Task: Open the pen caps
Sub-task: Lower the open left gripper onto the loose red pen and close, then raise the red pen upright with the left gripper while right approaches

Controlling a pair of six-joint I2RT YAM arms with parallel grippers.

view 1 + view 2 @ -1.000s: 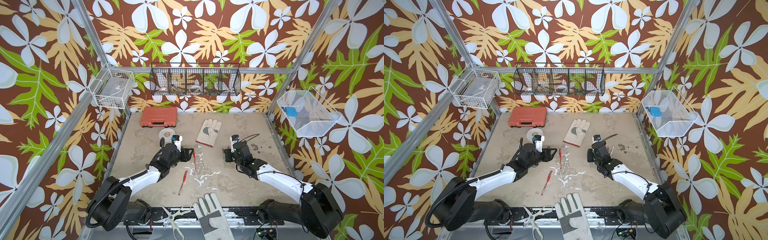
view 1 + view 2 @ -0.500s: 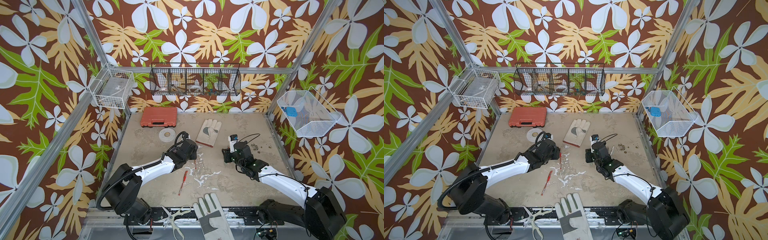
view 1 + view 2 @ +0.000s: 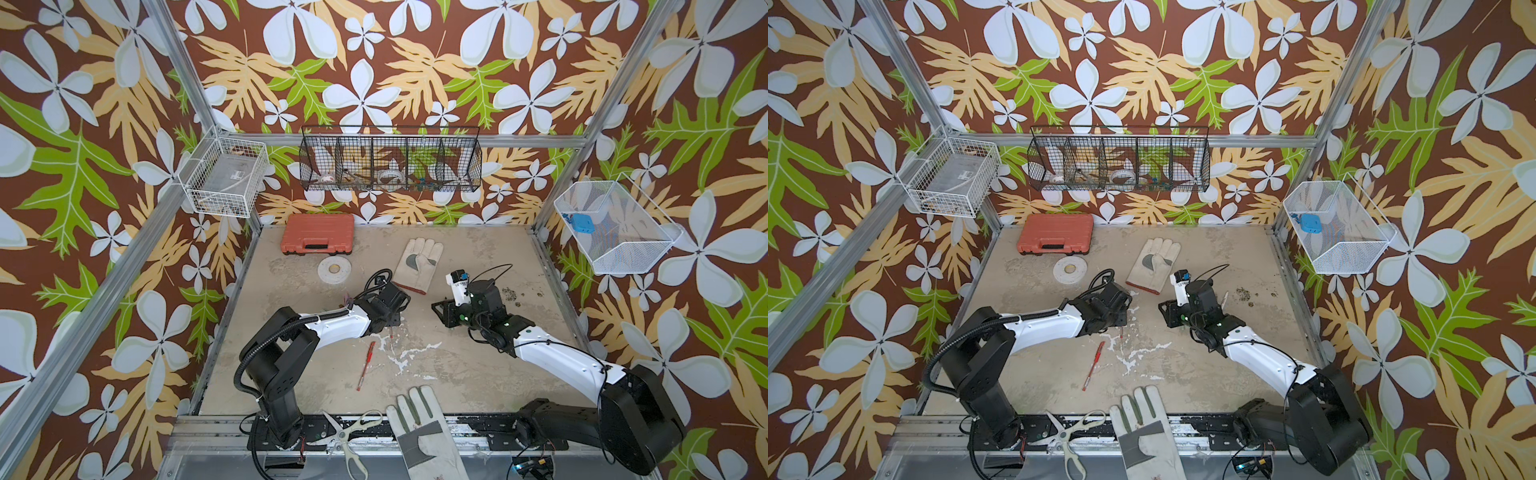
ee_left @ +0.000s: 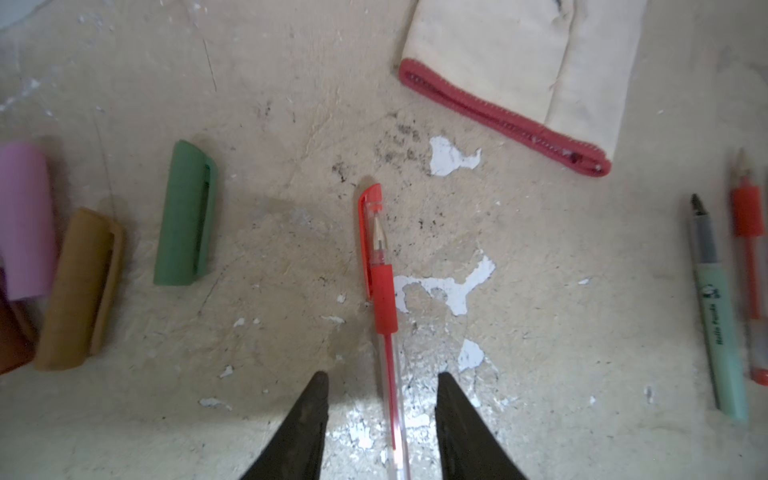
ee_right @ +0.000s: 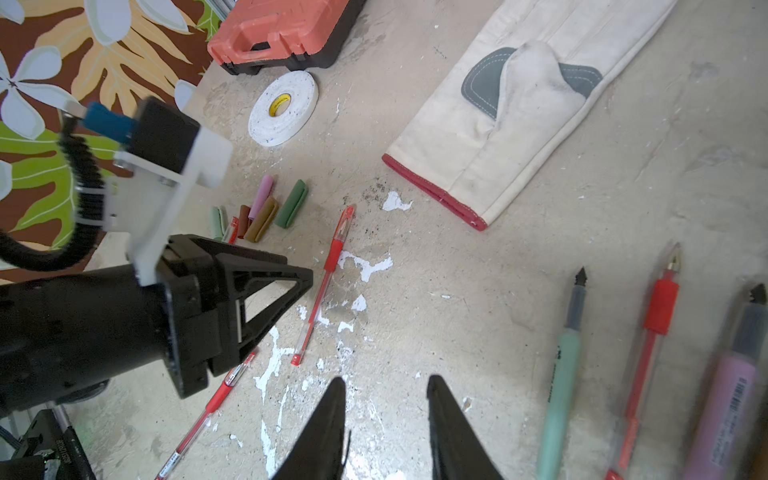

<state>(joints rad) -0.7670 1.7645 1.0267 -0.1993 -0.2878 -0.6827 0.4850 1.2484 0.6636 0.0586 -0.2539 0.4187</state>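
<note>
1. The table (image 3: 490, 253) is a flat, rough, sandy slab with white flaked patches at its centre. Metal rails edge it on every side. In both top views its upper right stretch lies bare.
2. There are 2 work gloves of pale, soft leather with grey patches. The upper glove (image 3: 417, 264) lies flat just above centre, showing a red-hemmed cuff. The lower glove (image 3: 424, 434) drapes over the bottom rail.
3. The case (image 3: 318, 240) is a ribbed orange plastic rectangle at the table's upper left edge.
4. The left gripper (image 4: 380, 376) sits at the centre of both top views. Its black tapered fingers stand apart, straddling a pen barrel with a gap on each side.
5. The right gripper (image 5: 386, 378), right of centre in both top views, also has its fingers apart. Nothing is between them, only bare table beneath.
6. The tape roll (image 3: 334, 269) is a flat white ring just below the case.
7. The red pen (image 4: 384, 307) is a slim clear tube with a red rubber grip. Its cap (image 4: 369, 232), clear with a red clip, is seated over the metal tip. A second red pen (image 3: 365, 365) lies alone at lower centre.
8. The mint pen (image 5: 561, 374), uncapped red pen (image 5: 648, 353) and pink pen (image 5: 727, 395) lie side by side near the right gripper, tips bare.
9. There are 5 loose matte tubes near the capped pen. The green cap (image 4: 185, 216) lies apart, while the gold cap (image 4: 79, 291) touches the pink cap (image 4: 25, 220).
</note>
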